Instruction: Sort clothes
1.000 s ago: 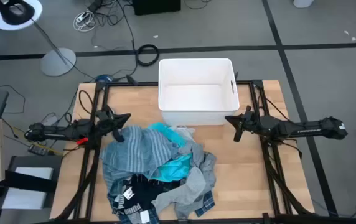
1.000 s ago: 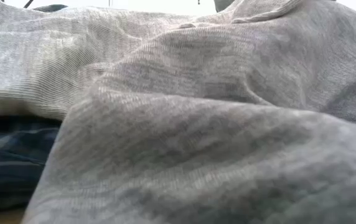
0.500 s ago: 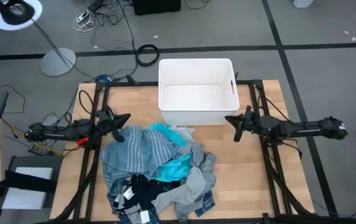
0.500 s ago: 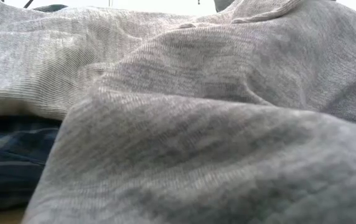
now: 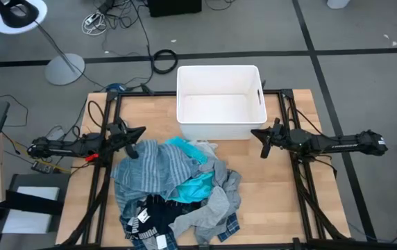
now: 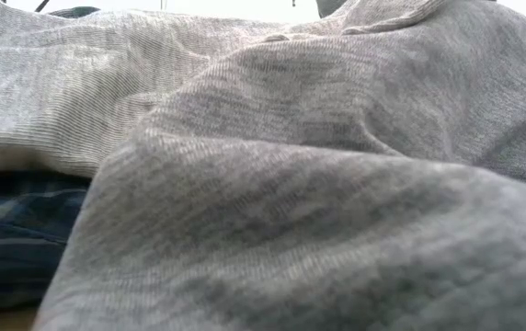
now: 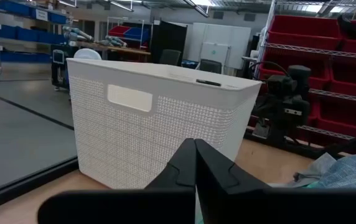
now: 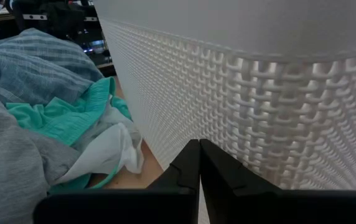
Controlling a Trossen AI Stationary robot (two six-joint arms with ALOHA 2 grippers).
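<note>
The clothes lie in a heap on the wooden table's near middle: a blue-grey striped garment (image 5: 151, 169) on top at left, a bright turquoise one (image 5: 196, 185), a dark navy one with white lettering (image 5: 148, 220), a plain grey one (image 5: 216, 201) and a bit of plaid (image 5: 230, 226). The grey garment fills the low view (image 6: 291, 184). My left gripper (image 5: 140, 132) is shut and empty, left of the heap. My right gripper (image 5: 256, 133) is shut and empty, beside the white bin's near right corner.
A white plastic bin (image 5: 221, 102) stands at the table's far middle, empty; it shows close in both wrist views (image 7: 153, 118) (image 8: 259, 106). Bare table lies to the right of the heap (image 5: 282, 201). Dark frame rails (image 5: 103, 173) run along both table sides.
</note>
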